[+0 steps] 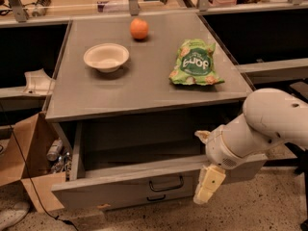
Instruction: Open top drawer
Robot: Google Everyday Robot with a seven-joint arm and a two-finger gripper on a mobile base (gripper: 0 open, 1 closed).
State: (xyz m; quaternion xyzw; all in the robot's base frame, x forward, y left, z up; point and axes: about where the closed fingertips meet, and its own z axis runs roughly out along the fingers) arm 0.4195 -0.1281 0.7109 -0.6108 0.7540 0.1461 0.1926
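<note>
1. A single camera view, set high in front of the cabinet point(144, 88), looks down and forward at a steep slant.
2. It stands near: the cabinet's grey top fills the middle of the frame, with its far edge close to the upper border.
3. The top drawer point(125, 186), pulled out, runs along the lower part, seen from above and in front, its inside partly in view.
4. The arm point(269, 124) comes in from the right edge; the gripper point(208, 177) sits low and right of centre, at the drawer front's right end.
5. Floor point(269, 211) shows along the bottom edge, and a cardboard box point(24, 158) at lower left.
</note>
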